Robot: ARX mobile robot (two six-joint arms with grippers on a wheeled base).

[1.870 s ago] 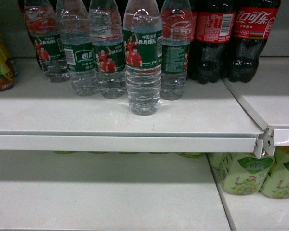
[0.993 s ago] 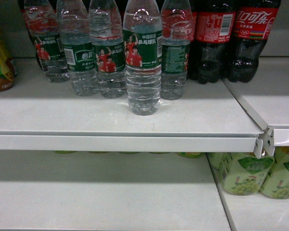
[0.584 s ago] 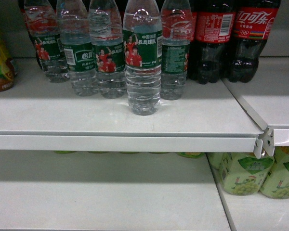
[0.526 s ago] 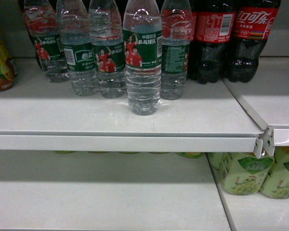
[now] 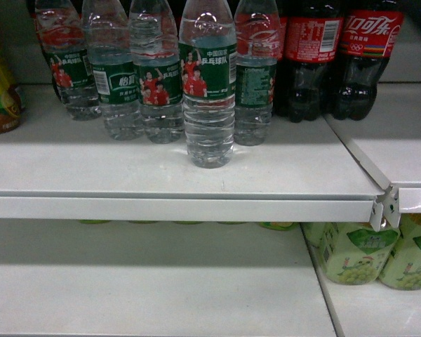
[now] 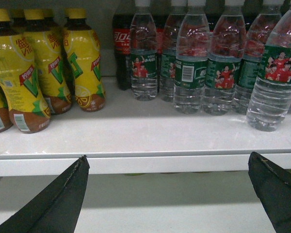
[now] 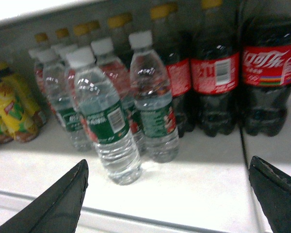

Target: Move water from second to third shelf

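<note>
The water (image 5: 208, 105), a clear ribbed bottle whose green label shows players in red, stands upright at the front of the upper shelf (image 5: 161, 175), ahead of a row of similar bottles. It also shows at the right of the left wrist view as the water (image 6: 276, 82) and left of centre in the right wrist view as the water (image 7: 106, 126). My left gripper (image 6: 168, 165) is open, below and in front of the shelf edge, left of the bottle. My right gripper (image 7: 168, 167) is open in front of the shelf, the bottle up and to its left. Only the right gripper shows in the head view, as a dark blur at the upper right.
Dark cola bottles (image 5: 337, 56) stand right of the water row. Yellow tea bottles (image 6: 43, 68) fill the shelf's left end. Below lies a lower white shelf (image 5: 147, 288) with green drink packs (image 5: 358, 253) at its right. A bracket (image 5: 384, 207) joins the shelf sections.
</note>
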